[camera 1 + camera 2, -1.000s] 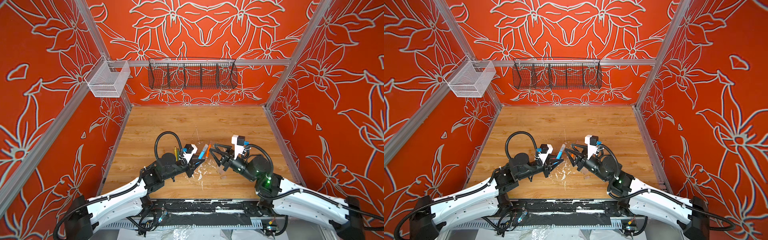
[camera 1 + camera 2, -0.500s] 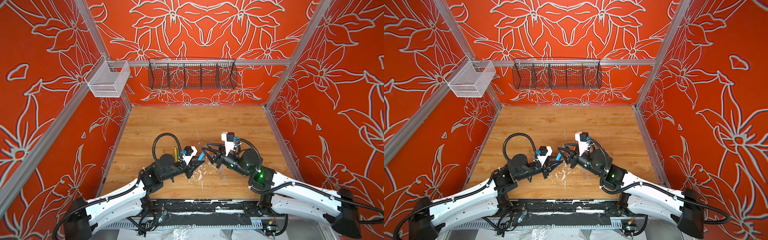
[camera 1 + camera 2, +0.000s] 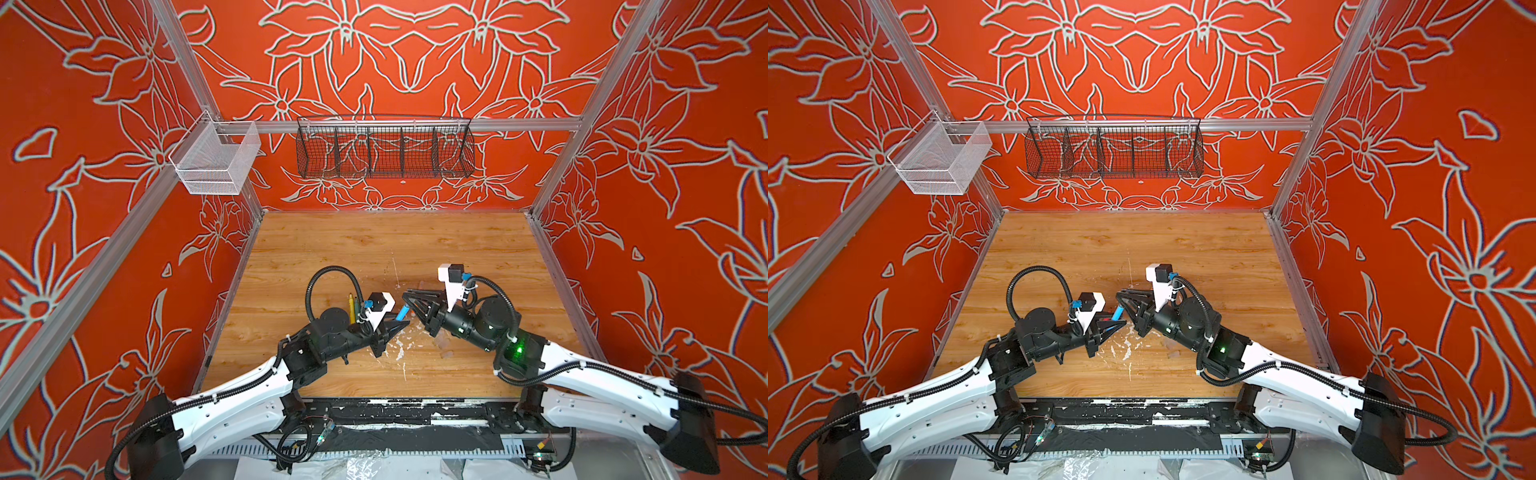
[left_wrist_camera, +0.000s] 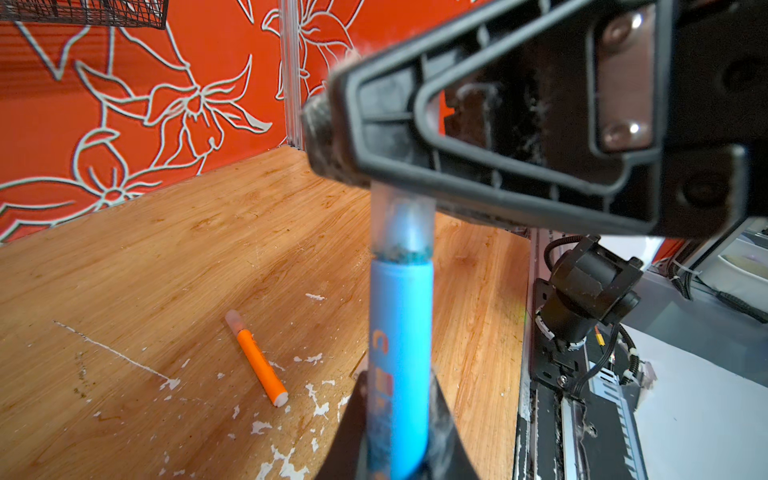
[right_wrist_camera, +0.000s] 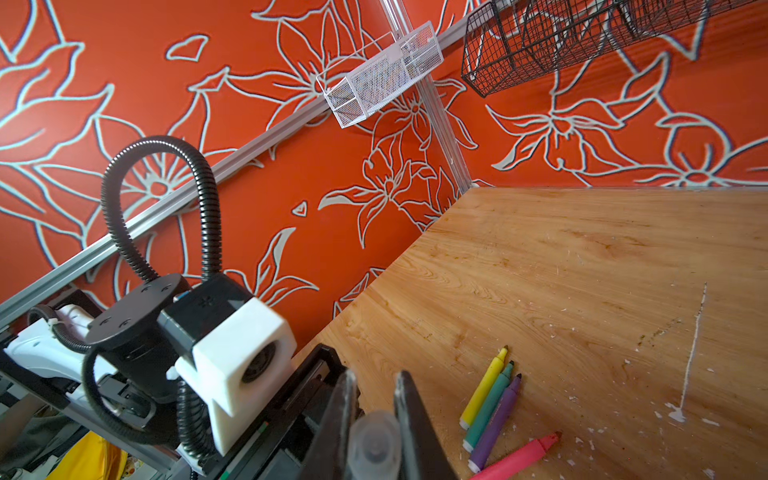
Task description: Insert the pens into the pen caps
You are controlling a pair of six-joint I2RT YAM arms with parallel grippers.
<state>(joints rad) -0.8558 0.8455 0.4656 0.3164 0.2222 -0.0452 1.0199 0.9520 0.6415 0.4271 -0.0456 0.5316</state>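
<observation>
My left tool (image 3: 392, 328) clenching blue pen (image 4: 399, 332); my right tool (image 3: 409, 300) pinching clear cap (image 4: 402, 224), cap sitting over pen's tip above table's (image 3: 374, 249) middle. Orange pen (image 4: 257, 361) lying below; four uncapped pens (image 5: 490, 407) lying together leftward. Black wire basket (image 3: 384, 147), white mesh basket (image 3: 216, 166) hanging on red floral walls (image 3: 685, 208). Wooden table showing white flecks.

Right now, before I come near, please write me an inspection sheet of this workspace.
Surface: scratched wooden tabletop.
Job's things: blue felt-tip pen, tip inside translucent plastic cap; orange pen lying capped; yellow pen, green pen, purple pen, pink pen lying uncapped.
Clutter: white paint flecks.
Grippers: left fingers shut on blue pen; right fingers shut on cap.
Cables: black corrugated hoses on both arms.
Surroundings: red floral walls, white mesh basket, black wire basket.
</observation>
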